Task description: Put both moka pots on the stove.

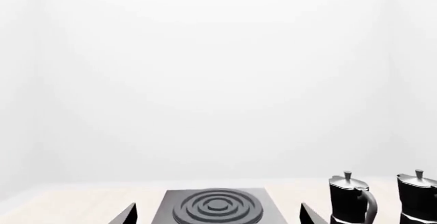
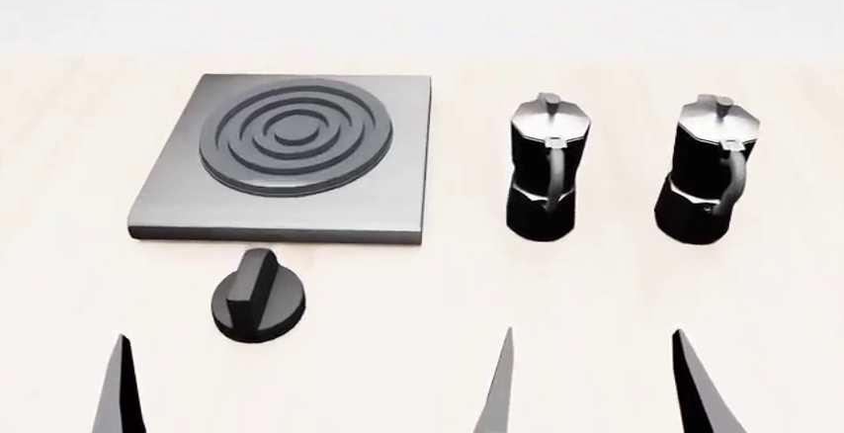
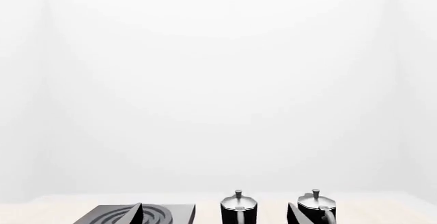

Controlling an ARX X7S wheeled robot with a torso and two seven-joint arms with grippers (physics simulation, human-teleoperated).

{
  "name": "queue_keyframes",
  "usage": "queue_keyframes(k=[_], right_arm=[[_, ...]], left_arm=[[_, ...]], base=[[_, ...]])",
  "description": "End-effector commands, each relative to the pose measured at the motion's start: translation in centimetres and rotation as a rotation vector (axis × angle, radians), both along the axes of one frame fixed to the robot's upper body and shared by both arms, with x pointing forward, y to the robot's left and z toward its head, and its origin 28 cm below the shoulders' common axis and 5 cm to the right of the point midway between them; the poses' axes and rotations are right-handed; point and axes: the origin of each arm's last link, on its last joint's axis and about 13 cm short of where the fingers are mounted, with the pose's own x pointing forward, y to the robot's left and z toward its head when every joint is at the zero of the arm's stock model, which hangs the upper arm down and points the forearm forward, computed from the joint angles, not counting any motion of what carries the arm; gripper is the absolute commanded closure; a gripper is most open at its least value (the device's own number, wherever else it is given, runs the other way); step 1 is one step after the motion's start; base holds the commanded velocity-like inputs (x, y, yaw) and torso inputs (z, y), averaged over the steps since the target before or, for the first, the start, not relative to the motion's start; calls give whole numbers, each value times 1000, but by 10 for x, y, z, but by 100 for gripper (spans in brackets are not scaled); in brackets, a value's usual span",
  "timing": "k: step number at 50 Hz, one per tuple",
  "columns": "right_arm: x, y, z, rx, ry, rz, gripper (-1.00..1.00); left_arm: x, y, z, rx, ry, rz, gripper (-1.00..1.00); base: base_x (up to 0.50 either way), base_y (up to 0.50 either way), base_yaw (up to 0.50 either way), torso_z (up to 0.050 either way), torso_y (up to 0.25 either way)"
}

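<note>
On a pale wooden table [image 2: 633, 295], seen from the head camera, lie four loose things: one stove, two moka pots and one knob. Only dark pointed fingertips of the two grippers show, along the near edge.

The stove [image 2: 296, 161], a flat square grey plate with one raised ringed burner, is the largest. It sits beyond the left gripper [image 2: 310, 389], of which only one fingertip shows. In the left wrist view the stove [image 1: 215, 206] shows between the gripper's tips.

The two moka pots stand upright beside the stove, off it, on the side of the right gripper. The nearer moka pot [image 2: 545, 168] is just beside the stove's edge, beyond the right gripper's inner fingertip. The farther moka pot [image 2: 714, 171] stands apart from the first, beyond the right gripper's outer fingertip [image 2: 706, 389]. Both handles face the robot.

Two fingertips of the right gripper show in the head view; in the right wrist view its two tips stand wide apart, holding nothing.

The single black ridged knob [image 2: 260, 297], the smallest, lies between the left gripper and the stove, touching neither.
</note>
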Motion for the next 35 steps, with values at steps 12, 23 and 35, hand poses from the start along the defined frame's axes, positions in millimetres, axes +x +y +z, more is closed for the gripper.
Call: queue_keyframes(k=[12, 23, 35], right_arm=[[0, 1, -1, -1, 3, 2, -100], [0, 1, -2, -2, 6, 3, -100], [1, 1, -3, -3, 7, 3, -100]], left_arm=[[0, -1, 0, 0, 0, -5, -100], [0, -1, -1, -2, 1, -8, -100], [0, -1, -1, -1, 2, -10, -100]], base=[[207, 0, 0, 0, 0], [207, 0, 0, 0, 0], [207, 0, 0, 0, 0]])
